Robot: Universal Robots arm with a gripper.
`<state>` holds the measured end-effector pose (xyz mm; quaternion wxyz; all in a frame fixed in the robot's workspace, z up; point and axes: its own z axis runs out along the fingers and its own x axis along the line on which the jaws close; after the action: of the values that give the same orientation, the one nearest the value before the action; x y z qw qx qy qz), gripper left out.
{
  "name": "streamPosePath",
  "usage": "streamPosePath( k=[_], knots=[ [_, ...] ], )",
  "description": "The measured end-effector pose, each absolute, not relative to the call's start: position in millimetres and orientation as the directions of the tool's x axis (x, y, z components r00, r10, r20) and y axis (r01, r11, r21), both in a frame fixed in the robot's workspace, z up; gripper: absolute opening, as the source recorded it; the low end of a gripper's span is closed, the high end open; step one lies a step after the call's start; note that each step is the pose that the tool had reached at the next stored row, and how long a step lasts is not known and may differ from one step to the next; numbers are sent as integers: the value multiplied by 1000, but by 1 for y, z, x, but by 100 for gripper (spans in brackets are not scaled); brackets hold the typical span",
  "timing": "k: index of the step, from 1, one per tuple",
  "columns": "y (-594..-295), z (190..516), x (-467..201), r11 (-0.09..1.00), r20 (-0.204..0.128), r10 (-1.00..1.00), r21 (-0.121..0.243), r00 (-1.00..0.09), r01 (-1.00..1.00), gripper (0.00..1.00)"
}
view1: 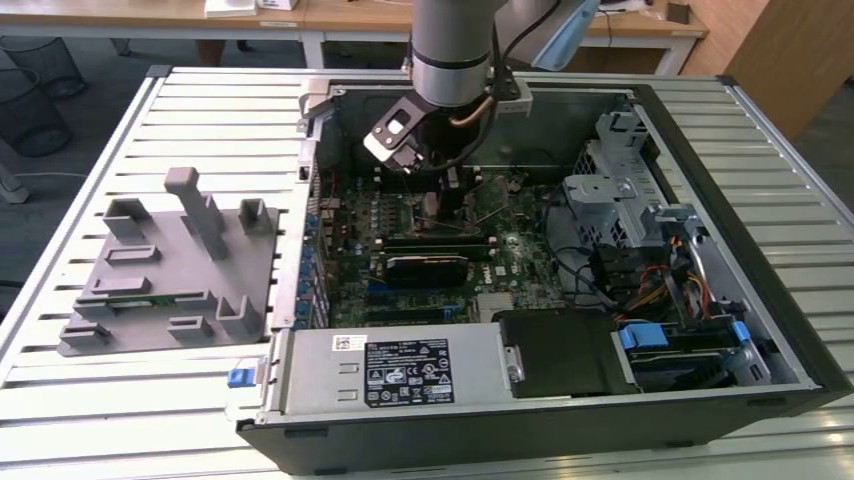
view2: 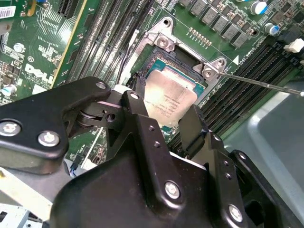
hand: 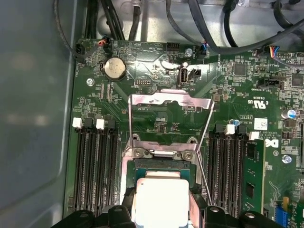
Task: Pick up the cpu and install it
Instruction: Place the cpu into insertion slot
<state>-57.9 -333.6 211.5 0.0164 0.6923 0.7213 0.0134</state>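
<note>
At the exterior view's left, on the slatted metal table (view1: 214,110), a grey parts fixture (view1: 174,300) stands with its upright pegs and slots, well apart from the arm. To its right lies the open computer case (view1: 534,425), with a silver power supply (view1: 387,370) along its near side and the green motherboard (view1: 400,235) beyond that. The arm (view1: 454,50) comes down from the far side into the middle of the case, and the gripper (view1: 447,192) hangs low over the far half of the board.

In both wrist views the cpu (view2: 168,97) (hand: 160,199) sits between the black fingers (view2: 142,123), shiny top up, and the jaws are closed against two opposite edges of it. It is held level at the socket; whether it is down within the metal frame or still above it I cannot tell. The socket's load plate (hand: 168,99) stands swung up and open. Banks of memory slots (hand: 92,166) flank the socket on both sides.

At the exterior view's right, inside the case, a grey drive cage (view1: 627,190) stands beside a tangle of coloured cables.
</note>
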Motion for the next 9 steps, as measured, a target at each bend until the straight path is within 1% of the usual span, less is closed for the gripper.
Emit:
streamPosePath(
  k=[9],
  knots=[
    [-334,204,-58,37,-5,999,41,-37,998,53]
  ],
)
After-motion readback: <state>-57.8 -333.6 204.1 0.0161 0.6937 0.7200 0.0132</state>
